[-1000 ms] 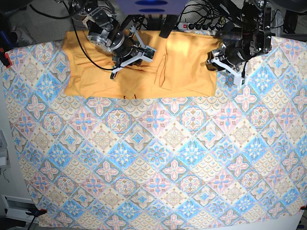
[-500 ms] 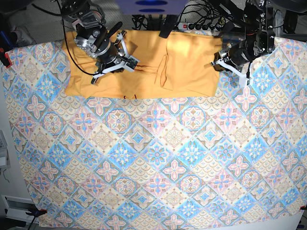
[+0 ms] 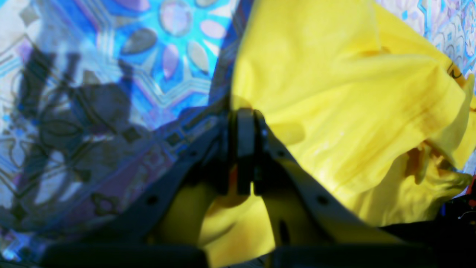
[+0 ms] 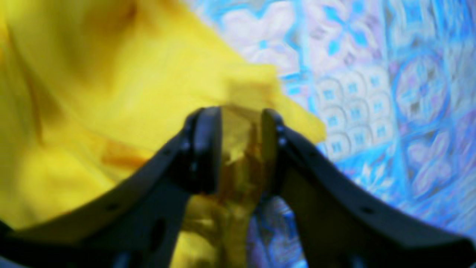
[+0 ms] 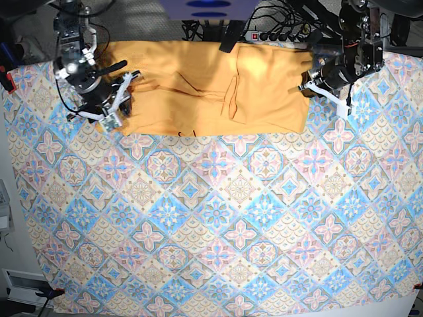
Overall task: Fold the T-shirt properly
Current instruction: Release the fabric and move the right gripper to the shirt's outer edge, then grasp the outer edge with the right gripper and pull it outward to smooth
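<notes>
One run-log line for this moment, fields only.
T-shirt: spread along tablecloth far edge | left hand: shut on shirt's edge | right hand: jaws parted around cloth at opposite end | fold: one side folded over

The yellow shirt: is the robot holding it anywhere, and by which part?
The left gripper pinches the T-shirt at its side edge. The right gripper has cloth between parted jaws; a hold cannot be told.

T-shirt (image 5: 211,92) lies across tablecloth's (image 5: 218,224) far edge.
</notes>
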Controlling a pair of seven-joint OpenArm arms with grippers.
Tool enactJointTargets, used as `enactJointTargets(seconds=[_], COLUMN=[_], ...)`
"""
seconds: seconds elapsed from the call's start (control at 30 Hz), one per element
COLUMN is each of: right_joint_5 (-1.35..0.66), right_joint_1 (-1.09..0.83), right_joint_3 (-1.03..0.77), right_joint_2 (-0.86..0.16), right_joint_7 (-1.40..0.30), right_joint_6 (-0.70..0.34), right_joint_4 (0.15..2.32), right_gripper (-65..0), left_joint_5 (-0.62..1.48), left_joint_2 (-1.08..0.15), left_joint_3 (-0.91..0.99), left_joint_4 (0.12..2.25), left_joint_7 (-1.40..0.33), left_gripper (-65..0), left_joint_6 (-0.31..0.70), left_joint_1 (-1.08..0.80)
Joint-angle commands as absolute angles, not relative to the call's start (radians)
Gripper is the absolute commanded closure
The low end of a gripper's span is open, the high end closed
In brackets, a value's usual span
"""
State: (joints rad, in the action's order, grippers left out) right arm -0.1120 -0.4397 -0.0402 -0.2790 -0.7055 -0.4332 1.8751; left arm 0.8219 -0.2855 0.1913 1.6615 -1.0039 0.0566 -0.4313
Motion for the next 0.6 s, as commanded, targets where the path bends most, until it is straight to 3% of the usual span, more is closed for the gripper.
enactJointTargets(seconds=[0.0, 0.2, 0.57], right_joint_5=[-0.17, -0.501, -0.852], right_joint_1=[-0.449, -0.449, -0.397], right_joint_3=[-0.084, -0.242, -0.266], right_joint_2=[-0.289, -0.309, -0.397], right_joint_7=[-0.711, -0.885, -0.938], right_joint_6=[-0.432, -0.437, -0.437], right_joint_4=[1.89, 1.886, 1.635], right_gripper=[-22.3, -23.7, -23.8], left_joint_5=[0.831, 0.829, 0.828], left_joint_2=[-0.297, -0.297, -0.297], left_joint_3=[0.196, 0.194, 0.193], left_joint_4=[1.681, 1.678, 1.676], left_joint_7=[-0.997, -0.997, -0.997], left_gripper=[0.0, 0.0, 0.0], left_joint_6=[0.062, 0.062, 0.062], left_joint_1=[-0.427, -0.423, -0.424])
